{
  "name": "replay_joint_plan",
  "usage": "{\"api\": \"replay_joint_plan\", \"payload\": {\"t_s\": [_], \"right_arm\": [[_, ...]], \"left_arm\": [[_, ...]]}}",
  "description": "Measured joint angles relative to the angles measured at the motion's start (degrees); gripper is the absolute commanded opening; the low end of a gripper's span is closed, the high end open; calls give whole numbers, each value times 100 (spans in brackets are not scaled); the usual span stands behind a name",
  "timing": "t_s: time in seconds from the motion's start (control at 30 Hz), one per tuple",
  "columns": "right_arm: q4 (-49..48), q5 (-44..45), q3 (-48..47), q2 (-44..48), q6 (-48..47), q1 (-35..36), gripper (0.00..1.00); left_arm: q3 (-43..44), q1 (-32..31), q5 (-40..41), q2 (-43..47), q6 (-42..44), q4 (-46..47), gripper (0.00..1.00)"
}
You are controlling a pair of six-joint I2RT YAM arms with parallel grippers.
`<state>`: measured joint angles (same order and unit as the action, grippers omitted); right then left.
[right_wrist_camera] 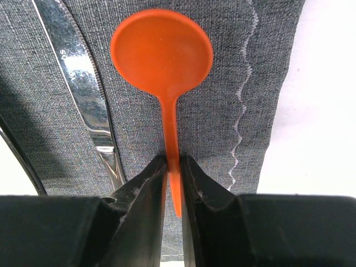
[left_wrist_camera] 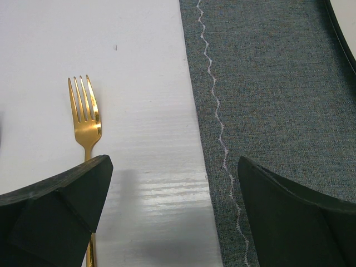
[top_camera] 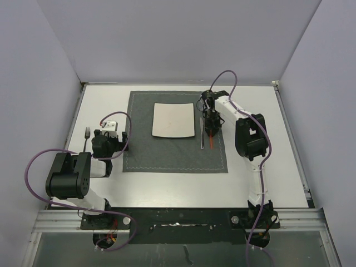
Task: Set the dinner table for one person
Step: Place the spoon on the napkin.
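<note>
The right pincer (right_wrist_camera: 172,172) clenches the orange spoon (right_wrist_camera: 161,53), apparently to lay it beside the knife (right_wrist_camera: 83,89) on the placemat (right_wrist_camera: 222,111). The left pincer (left_wrist_camera: 173,167) gapes above the white worktop (left_wrist_camera: 139,83), seemingly poised for the gold fork (left_wrist_camera: 85,111).

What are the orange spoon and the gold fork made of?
The orange spoon looks like plastic: solid colour, matte, no glints. The gold fork looks like metal with a polished gold finish: it shines like a mirror. Only a guess from looks.
</note>
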<state>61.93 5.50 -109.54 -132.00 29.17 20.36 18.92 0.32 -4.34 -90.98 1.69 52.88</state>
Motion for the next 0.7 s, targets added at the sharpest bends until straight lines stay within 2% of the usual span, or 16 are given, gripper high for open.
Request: {"api": "replay_joint_plan", "payload": {"t_s": [0.53, 0.63, 0.7], "right_arm": [[7, -9, -2, 0, 52, 4, 17], [11, -7, -7, 0, 55, 4, 20], [11, -4, -7, 0, 63, 4, 26]], "left_arm": [[0, 0, 0, 0, 2, 0, 98], [0, 0, 0, 0, 2, 0, 98], [0, 0, 0, 0, 2, 0, 98]]}}
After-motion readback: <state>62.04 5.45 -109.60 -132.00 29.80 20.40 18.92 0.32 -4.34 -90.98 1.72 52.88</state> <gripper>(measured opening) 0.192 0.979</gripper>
